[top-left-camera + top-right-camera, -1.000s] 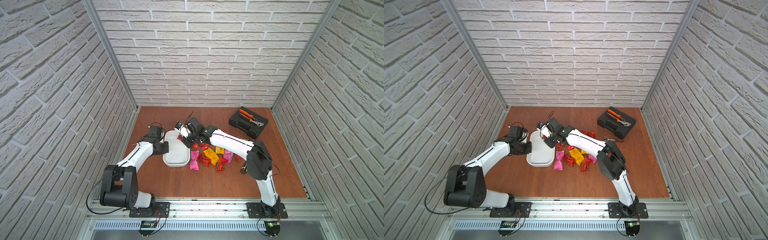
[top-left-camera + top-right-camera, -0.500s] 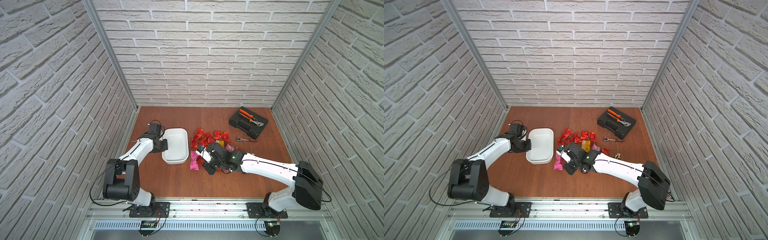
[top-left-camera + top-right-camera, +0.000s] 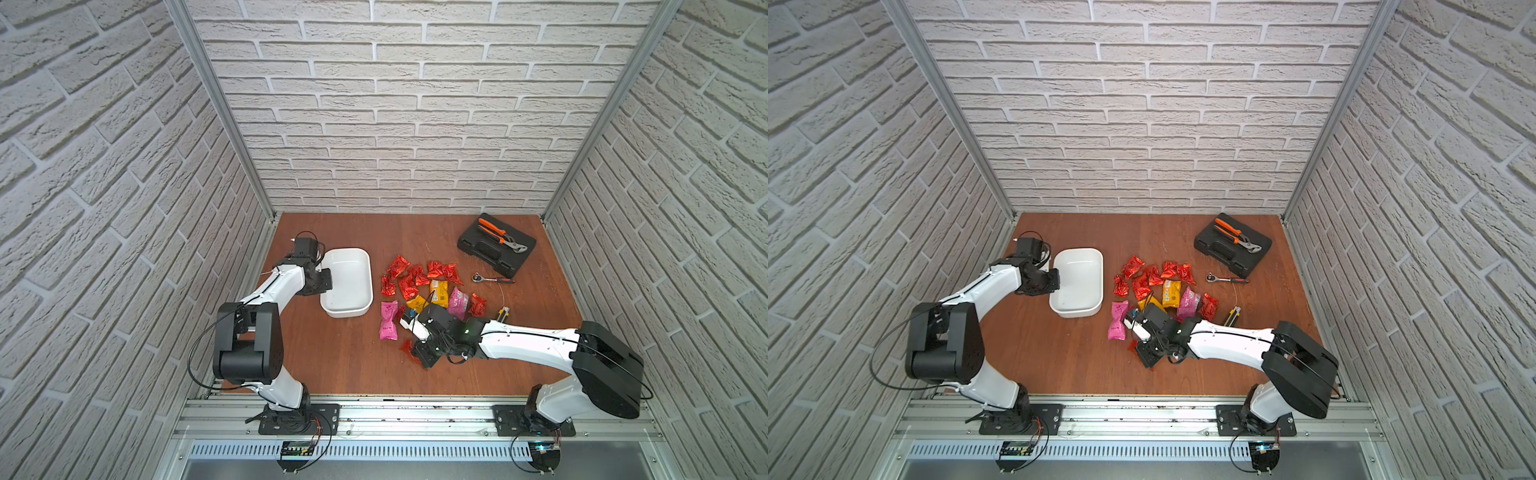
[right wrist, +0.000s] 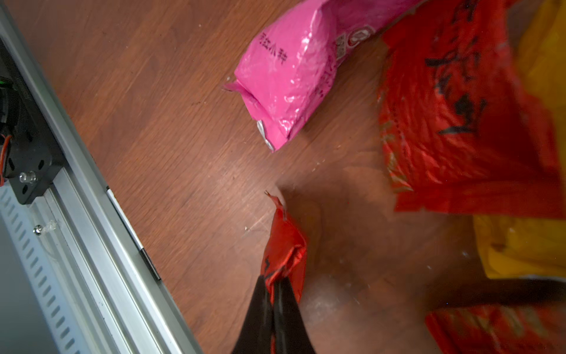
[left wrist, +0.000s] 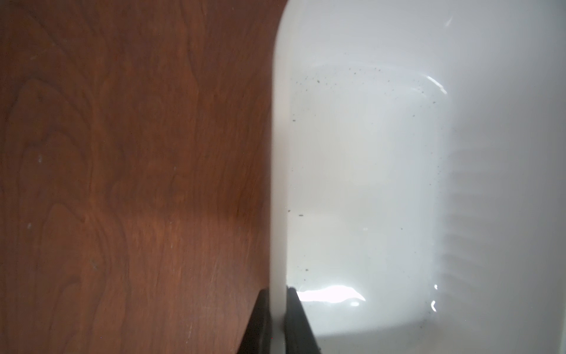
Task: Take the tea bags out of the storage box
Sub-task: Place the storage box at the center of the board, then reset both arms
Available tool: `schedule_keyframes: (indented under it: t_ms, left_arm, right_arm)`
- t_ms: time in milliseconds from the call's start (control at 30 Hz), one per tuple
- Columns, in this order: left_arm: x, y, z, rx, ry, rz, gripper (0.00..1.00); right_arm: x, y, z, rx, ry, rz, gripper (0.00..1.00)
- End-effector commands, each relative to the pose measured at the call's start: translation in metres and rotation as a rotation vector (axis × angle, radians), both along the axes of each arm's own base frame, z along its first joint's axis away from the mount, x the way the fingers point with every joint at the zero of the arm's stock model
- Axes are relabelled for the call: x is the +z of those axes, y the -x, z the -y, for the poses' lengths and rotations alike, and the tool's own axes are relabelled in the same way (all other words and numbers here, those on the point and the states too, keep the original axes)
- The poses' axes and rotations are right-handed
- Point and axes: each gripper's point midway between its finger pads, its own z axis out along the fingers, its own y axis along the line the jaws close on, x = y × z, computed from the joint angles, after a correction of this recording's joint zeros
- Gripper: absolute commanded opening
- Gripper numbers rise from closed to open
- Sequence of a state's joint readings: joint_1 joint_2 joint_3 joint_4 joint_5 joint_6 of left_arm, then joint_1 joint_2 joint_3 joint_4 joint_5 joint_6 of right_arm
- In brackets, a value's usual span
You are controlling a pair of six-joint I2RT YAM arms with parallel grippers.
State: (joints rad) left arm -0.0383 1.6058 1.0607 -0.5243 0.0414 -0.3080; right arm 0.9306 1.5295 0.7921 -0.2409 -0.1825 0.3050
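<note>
Red tea bag (image 4: 284, 245) between tight right jaws

Robot test cell in a lab, not a home or shop. Three sides are white faux-brick wall panels (image 3: 415, 124) hung on bare aluminium corner posts (image 3: 224, 112), so it's a built enclosure. The floor is a reddish wood-grain board (image 3: 353, 365). At the near edge, an aluminium extrusion rail (image 3: 415, 415) carries two white-and-black robot arms, left (image 3: 274, 286) and right (image 3: 528, 336), on black bolted base plates (image 3: 299, 417), with small exposed circuit boards (image 3: 297, 449) and loose cabling. Staged props: a shallow white plastic storage box (image 3: 347, 311), crinkly foil tea bags (image 3: 419, 278), and far right a black moulded tool case (image 3: 494, 257) with orange-handled pliers (image 3: 492, 230) and a chrome ratchet wrench (image 3: 492, 278).
</note>
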Motion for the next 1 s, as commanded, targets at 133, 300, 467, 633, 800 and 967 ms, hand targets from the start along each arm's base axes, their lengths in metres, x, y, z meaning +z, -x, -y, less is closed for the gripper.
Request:
schedule_keyframes:
  t_ms: [133,300,467,633,800,967]
  left_arm:
    - [0.023,-0.01,-0.007,0.006,-0.029,0.058,0.46]
    - [0.059,-0.009,-0.013,0.036,-0.048,0.14,0.66]
    - [0.102,-0.003,-0.025,0.122,-0.075,0.266,0.74]
    - [0.124,0.015,-0.049,0.264,-0.133,0.368,0.73]
    - [0.127,0.03,-0.067,0.368,-0.133,0.452,0.77]
    - [0.121,0.038,-0.08,0.393,-0.187,0.457,0.98]
  right_arm:
    - [0.018,-0.02,-0.011,-0.012,0.025,0.109,0.26]
    - [0.05,-0.033,0.01,-0.029,0.078,0.255,0.56]
    - [0.079,-0.052,0.039,-0.093,0.139,0.405,0.6]
    - [0.112,-0.087,0.096,-0.337,0.192,0.605,0.62]
    - [0.142,-0.105,0.187,-0.701,0.254,0.775,0.88]
    - [0.142,-0.112,0.277,-0.991,0.325,0.794,0.98]
